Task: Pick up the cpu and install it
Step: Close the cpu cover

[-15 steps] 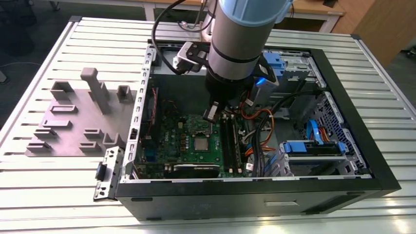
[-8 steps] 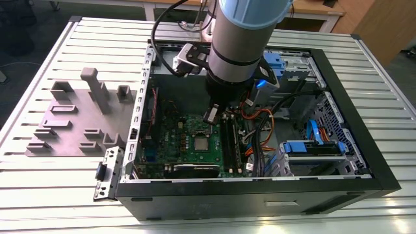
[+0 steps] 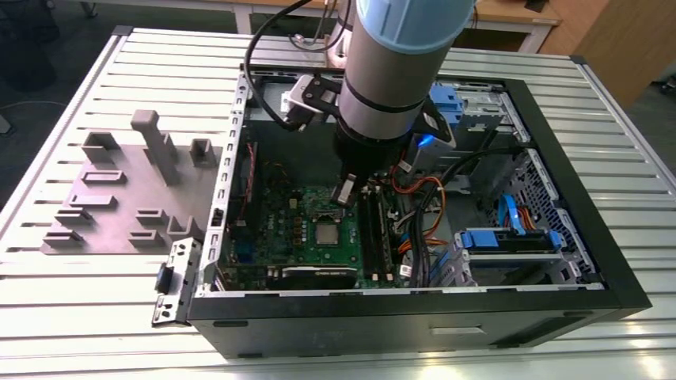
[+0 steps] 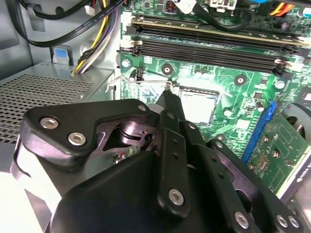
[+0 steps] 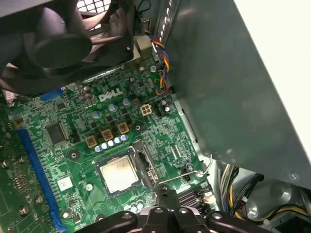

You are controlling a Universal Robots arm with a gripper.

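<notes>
The cpu (image 3: pixel 328 231) is a small silvery square lying flat in its socket on the green motherboard (image 3: pixel 277 222) inside the open computer case. In both wrist views the cpu (image 4: pixel 200 105) (image 5: pixel 118 174) has its metal top bare. My gripper (image 3: pixel 347 193) hangs just above the board, beside the socket. Its black fingers (image 4: pixel 170 104) are shut together with nothing between them. The gripper (image 5: pixel 163 193) tip sits by the thin wire socket lever (image 5: pixel 184 177); whether it touches the lever I cannot tell. The socket bracket (image 5: pixel 146 162) stands raised next to the cpu.
Memory slots (image 4: pixel 214 43) run alongside the socket, and bundled cables (image 3: pixel 423 206) and blue drive bays (image 3: pixel 512 237) fill the case toward the exterior view's right. A black fan (image 5: pixel 58 43) and the case wall (image 5: pixel 223 87) stand close to the board. A grey fixture block (image 3: pixel 122 198) lies outside the case.
</notes>
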